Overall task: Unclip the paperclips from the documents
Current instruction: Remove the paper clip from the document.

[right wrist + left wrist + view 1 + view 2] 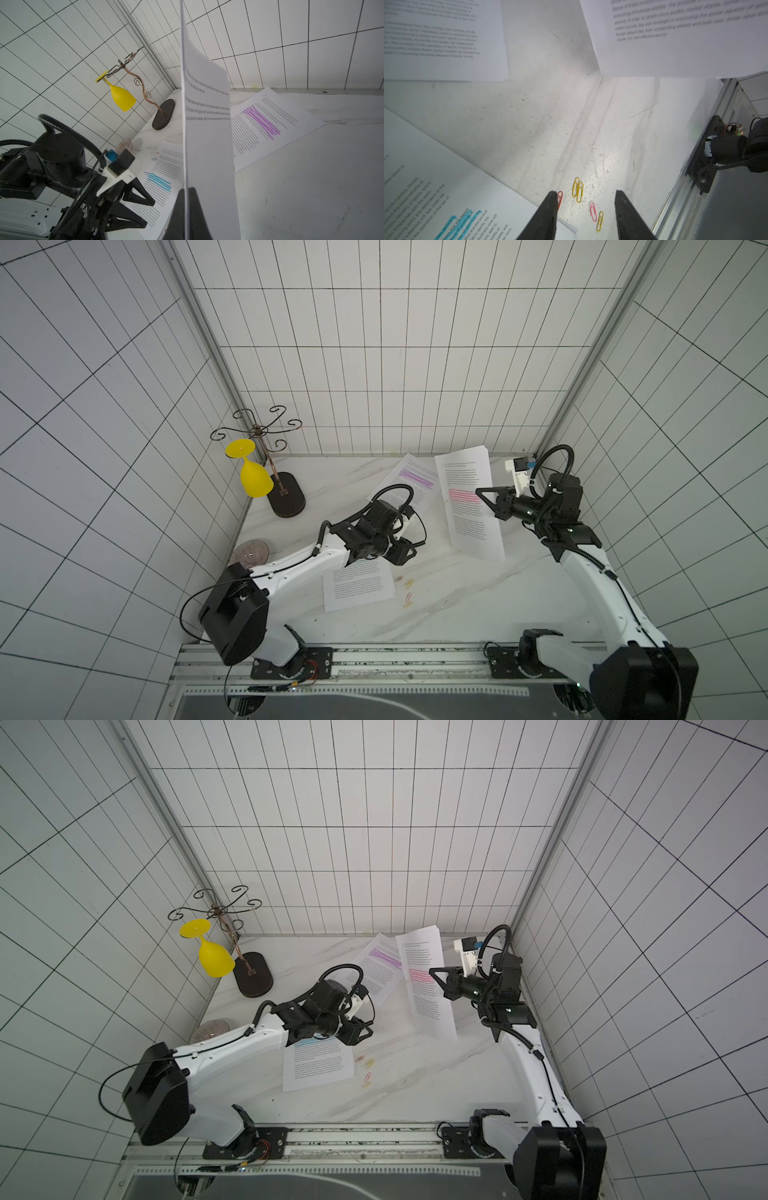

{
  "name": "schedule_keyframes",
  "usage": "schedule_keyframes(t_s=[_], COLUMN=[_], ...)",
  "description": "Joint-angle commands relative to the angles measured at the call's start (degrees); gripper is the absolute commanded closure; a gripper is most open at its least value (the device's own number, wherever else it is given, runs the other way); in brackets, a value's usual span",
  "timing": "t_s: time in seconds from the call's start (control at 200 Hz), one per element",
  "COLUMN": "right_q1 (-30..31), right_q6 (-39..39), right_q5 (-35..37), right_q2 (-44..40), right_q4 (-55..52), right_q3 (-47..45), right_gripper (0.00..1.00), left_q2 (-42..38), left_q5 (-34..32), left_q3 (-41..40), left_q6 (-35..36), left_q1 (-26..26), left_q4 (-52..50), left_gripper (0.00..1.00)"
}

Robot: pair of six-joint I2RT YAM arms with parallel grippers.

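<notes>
Pinching the pink-band document [473, 531] between closed jaws, the right gripper [484, 494] holds it upright over the table [457, 614]. Left gripper [586, 193] hangs low, jaws apart, nothing between them, above five loose paperclips [577, 189]: three yellow, one pink, one orange, lying on the table just beside the blue-band document [446, 197]. Two blue clips [146, 173] sit at that document's edge. Purple-band document [409, 477] lies flat near the back wall
</notes>
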Motion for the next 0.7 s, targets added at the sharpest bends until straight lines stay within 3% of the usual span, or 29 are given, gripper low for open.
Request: schedule_keyframes(t_s=[0.0, 0.135, 0.2, 0.3, 0.51, 0.695], right_q1=[0.0, 0.7, 1.3, 2.5, 5.8, 6.9], right_q6=[0.8, 10.2, 17.5, 27.2, 28.7, 29.8], right_q5=[-8.2, -15.8, -18.0, -20.6, -21.6, -21.0], right_q2=[-1.3, -2.3, -2.6, -1.9, 0.2, 1.6], right_q4=[3.8, 18.0, 28.8, 41.1, 41.8, 43.4], right_q3=[4.8, 1.0, -1.5, -3.2, -1.0, -0.1], right_gripper=[1.0, 1.0, 1.0, 1.0, 1.0, 1.0], left_q2=[-3.8, -5.3, -4.4, -2.0, 2.0, 1.8], left_q5=[6.1, 18.4, 23.7, 29.5, 36.7, 39.5], left_q3=[-1.6, -5.2, -6.0, -3.4, 1.4, 1.3], left_q6=[-4.0, -13.3, -18.7, -23.6, -35.9, -38.5], left_q1=[7.1, 16.2, 18.5, 19.7, 19.5, 18.8], left_q4=[8.6, 27.1, 38.1, 46.8, 62.5, 66.7], left_gripper=[0.53, 0.48, 0.41, 0.34, 0.31, 0.31])
